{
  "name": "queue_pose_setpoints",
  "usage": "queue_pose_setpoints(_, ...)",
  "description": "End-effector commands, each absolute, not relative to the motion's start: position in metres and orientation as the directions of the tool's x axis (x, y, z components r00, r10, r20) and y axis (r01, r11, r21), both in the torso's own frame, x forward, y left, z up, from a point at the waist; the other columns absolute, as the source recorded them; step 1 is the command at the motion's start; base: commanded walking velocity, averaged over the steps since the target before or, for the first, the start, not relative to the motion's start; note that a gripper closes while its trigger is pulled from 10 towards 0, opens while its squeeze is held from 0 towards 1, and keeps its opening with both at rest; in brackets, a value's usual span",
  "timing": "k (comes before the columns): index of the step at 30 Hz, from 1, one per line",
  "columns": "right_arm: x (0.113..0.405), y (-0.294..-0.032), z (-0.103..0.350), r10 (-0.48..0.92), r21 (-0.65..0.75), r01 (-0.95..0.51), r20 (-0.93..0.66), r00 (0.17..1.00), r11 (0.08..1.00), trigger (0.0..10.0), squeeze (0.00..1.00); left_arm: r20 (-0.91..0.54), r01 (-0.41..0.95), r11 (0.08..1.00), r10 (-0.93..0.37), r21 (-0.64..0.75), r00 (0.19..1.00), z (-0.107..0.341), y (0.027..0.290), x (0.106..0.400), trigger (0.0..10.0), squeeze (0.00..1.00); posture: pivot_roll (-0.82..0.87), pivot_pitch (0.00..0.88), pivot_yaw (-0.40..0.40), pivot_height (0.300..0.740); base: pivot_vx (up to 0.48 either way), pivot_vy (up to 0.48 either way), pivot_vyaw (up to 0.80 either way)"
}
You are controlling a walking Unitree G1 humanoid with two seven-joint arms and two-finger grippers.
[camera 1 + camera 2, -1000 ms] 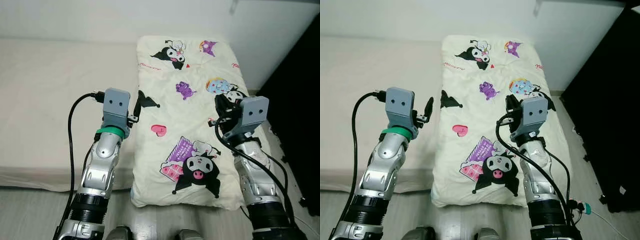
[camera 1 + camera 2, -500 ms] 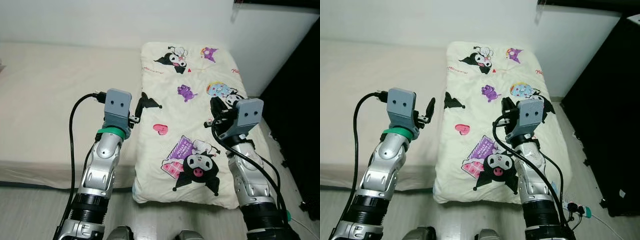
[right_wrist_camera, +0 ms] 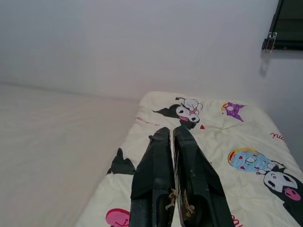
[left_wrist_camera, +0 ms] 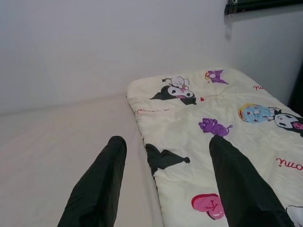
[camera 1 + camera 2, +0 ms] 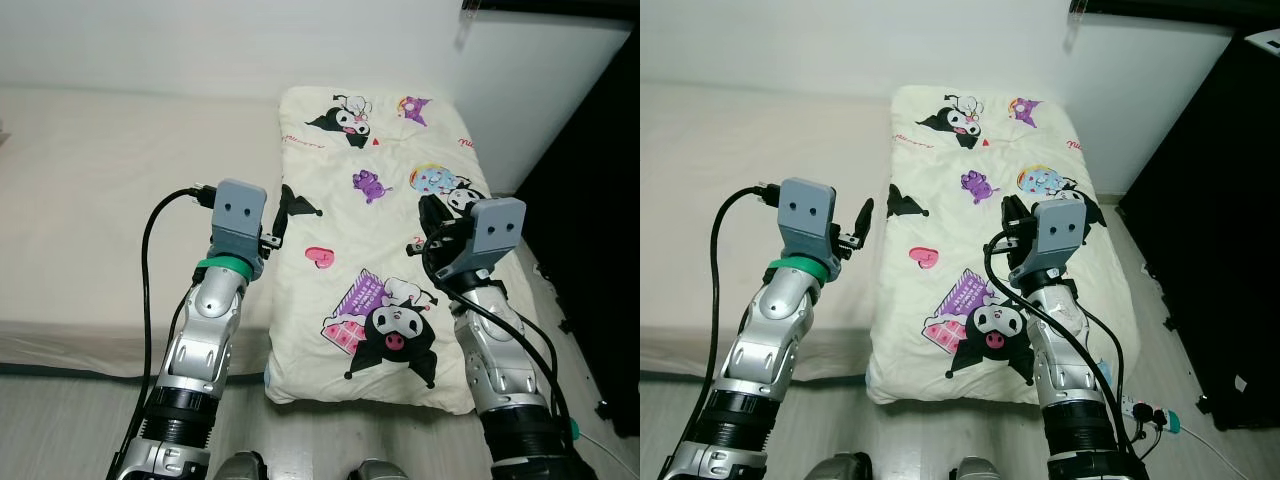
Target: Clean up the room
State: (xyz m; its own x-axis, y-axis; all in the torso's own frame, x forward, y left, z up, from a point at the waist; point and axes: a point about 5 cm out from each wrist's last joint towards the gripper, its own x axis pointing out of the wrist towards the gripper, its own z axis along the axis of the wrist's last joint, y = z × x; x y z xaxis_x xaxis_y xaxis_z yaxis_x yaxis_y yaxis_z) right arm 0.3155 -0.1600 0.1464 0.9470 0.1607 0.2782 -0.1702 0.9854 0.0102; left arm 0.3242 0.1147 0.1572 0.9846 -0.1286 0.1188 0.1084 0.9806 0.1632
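While the cartoon-print quilt (image 5: 380,230) lies flat on the mattress (image 5: 90,210), left gripper (image 4: 165,189) hovers spread wide; right gripper (image 3: 171,137) pinched together, prob. empty.

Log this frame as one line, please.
cream cartoon-print quilt: folded on beige mattress | left gripper: open, above quilt's edge | right gripper: shut, empty, over quilt

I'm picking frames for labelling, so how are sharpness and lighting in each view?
Left and right eye views: evenly lit, sharp, no motion blur; the cartoon quilt prints read clearly. Left wrist view: bright, the left gripper fingers slightly soft up close. Right wrist view: well lit, the right gripper crisp, a dark window frame at one corner.
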Motion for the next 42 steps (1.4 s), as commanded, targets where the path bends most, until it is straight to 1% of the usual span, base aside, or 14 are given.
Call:
queue_pose_setpoints(1,0.3153,-0.1606,0.1423,0.153,0.022,-0.164,0.264,0.952,0.986,10.0,0.0,0.11,0.124,0.979,-0.143,0.163,0.984,0.1547,0.1123,0.3245,10.0,0.0,-0.01,0.0,0.022,0.74,0.0,0.0,0.0)
queue_pose_setpoints(42,0.3151,-0.1589,0.1396,0.167,0.018,-0.177,0.252,0.953,0.984,10.0,0.0,0.091,0.154,0.972,-0.172,0.175,0.981,0.1513,0.1084,0.3252,10.0,0.0,-0.02,0.0,0.031,0.74,0.0,0.0,0.0)
